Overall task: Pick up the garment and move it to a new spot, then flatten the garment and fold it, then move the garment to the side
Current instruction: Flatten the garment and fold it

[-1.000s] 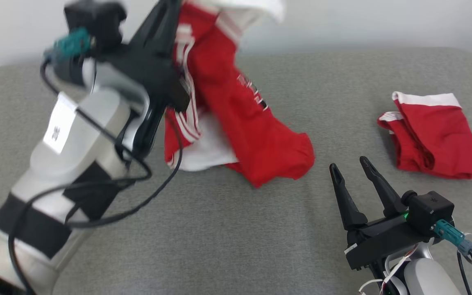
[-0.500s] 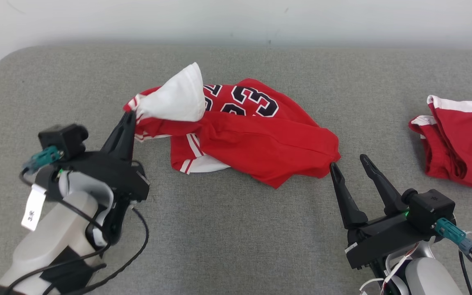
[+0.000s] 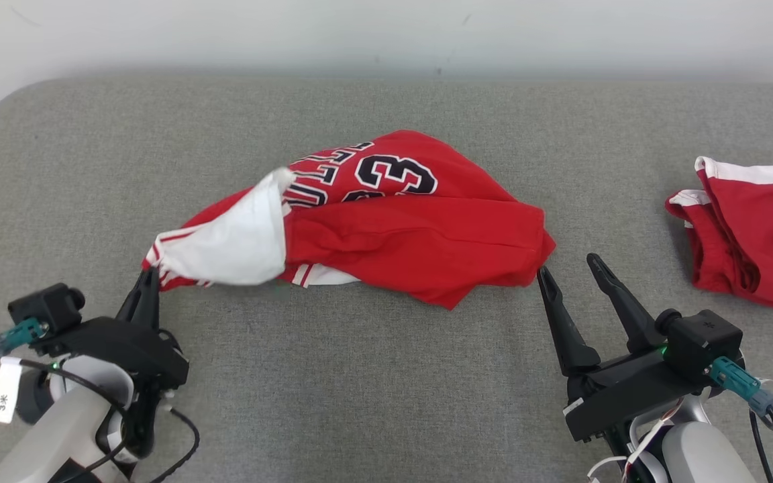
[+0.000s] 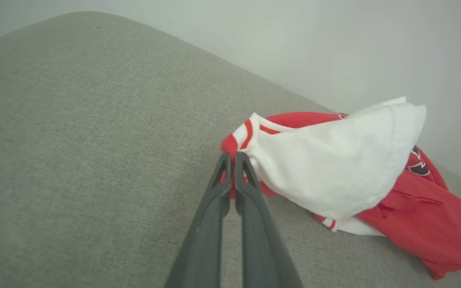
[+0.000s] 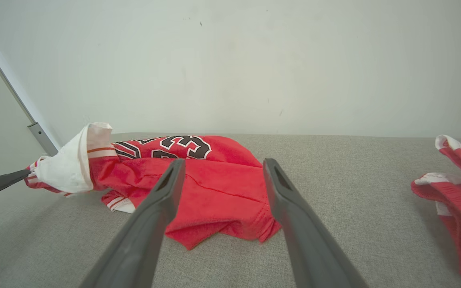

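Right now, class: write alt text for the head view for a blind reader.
The left gripper, shut, pinches a corner of a crumpled red jersey on a grey cushion. The right gripper sits open beside its hem; a second red garment lies far right.

Likely lab setup: grey fabric surface [image 3: 359, 402], plain white wall [image 3: 386, 27].
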Available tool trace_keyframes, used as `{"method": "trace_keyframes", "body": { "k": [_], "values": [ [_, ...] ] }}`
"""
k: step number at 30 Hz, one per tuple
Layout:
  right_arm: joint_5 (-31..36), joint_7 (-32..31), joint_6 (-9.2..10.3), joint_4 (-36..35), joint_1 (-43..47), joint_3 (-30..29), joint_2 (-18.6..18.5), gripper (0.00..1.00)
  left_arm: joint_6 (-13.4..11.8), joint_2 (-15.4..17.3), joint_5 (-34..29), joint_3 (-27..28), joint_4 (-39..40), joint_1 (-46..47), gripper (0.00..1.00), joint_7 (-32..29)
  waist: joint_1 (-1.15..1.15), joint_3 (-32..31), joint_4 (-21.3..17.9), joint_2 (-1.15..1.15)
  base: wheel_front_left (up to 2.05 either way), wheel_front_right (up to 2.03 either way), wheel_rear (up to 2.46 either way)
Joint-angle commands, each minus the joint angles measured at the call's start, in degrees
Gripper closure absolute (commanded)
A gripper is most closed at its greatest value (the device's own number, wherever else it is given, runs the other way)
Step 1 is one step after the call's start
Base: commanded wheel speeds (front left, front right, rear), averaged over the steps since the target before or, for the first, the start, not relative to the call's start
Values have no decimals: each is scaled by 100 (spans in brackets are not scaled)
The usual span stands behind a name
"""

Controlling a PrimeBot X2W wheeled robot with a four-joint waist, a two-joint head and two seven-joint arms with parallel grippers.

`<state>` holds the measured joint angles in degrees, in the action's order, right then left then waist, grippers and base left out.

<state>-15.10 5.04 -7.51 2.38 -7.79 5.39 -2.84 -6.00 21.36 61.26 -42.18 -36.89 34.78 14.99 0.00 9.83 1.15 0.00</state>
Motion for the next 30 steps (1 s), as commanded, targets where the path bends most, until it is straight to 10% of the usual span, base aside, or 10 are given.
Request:
{"method": "trace_keyframes", "body": {
  "k": [1,3,5,6,7,8,30],
  "values": [
    [71,-10,4,-14,22,7,-13,0,24,1,43,43,-161,-104,100,27,0,-11,-4,0,0,0,0],
    [70,-21,4,-13,29,27,-13,0,40,-25,57,40,-288,-150,61,27,0,-26,-9,0,0,0,0],
    [69,-32,4,-8,34,39,-13,0,50,-31,66,58,-442,-172,55,27,0,-44,-14,0,0,0,0],
    [70,-29,4,-5,34,43,-13,0,28,-41,31,43,-505,-175,25,27,0,-57,-15,0,0,0,0],
    [70,-29,4,-5,34,43,-13,0,28,-41,31,43,-505,-175,25,27,0,-57,-15,0,0,0,0],
    [70,-34,4,-3,36,46,-13,0,21,-61,19,36,-556,-179,0,27,0,-69,-16,0,0,0,0],
    [62,-80,4,-31,134,30,-13,0,132,-269,-654,-12,-238,-338,0,27,0,-197,48,0,0,0,0]
  ]
}}
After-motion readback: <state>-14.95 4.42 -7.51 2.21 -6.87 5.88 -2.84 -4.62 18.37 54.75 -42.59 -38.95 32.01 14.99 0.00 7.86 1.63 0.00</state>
